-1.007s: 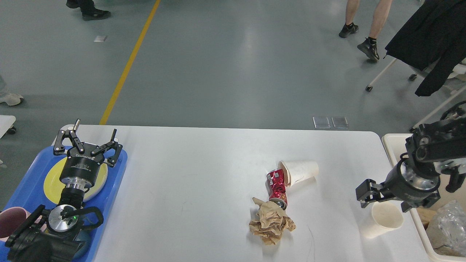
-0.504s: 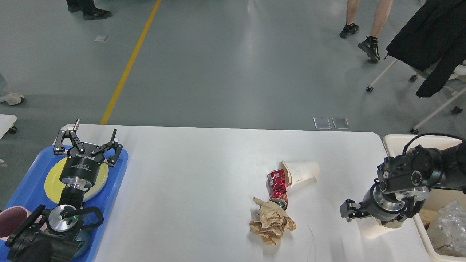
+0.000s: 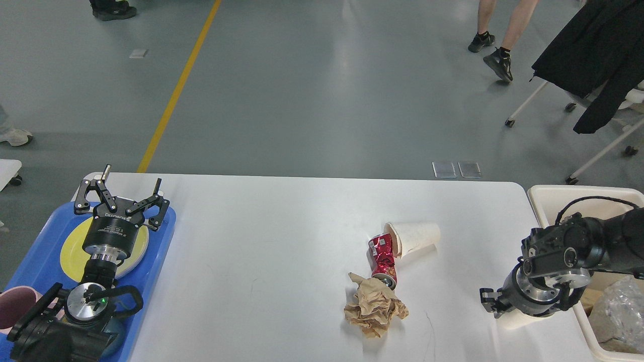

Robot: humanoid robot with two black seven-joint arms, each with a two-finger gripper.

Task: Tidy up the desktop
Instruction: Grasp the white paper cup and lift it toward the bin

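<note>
The white desktop (image 3: 282, 236) holds a paper cup on its side (image 3: 415, 236), a crushed red can (image 3: 383, 259) touching the cup's mouth, and a crumpled brown paper (image 3: 375, 309) at the can's near end. Near the right edge a second paper cup (image 3: 510, 321) stands upright, mostly hidden beneath my right gripper (image 3: 523, 307). That gripper points down over it, and its fingers cannot be told apart. My left gripper (image 3: 132, 178) hangs open and empty over the far end of the blue tray (image 3: 156, 261).
On the blue tray lie a yellow plate (image 3: 70, 251) and a pink cup (image 3: 12, 306). A cream bin (image 3: 548, 193) with crumpled silver plastic (image 3: 616, 306) sits off the desktop's right edge. People and a wheeled chair stand on the floor beyond.
My right arm has dropped down and inward onto the upright paper cup, which now shows only as a sliver. The left arm has not moved.
</note>
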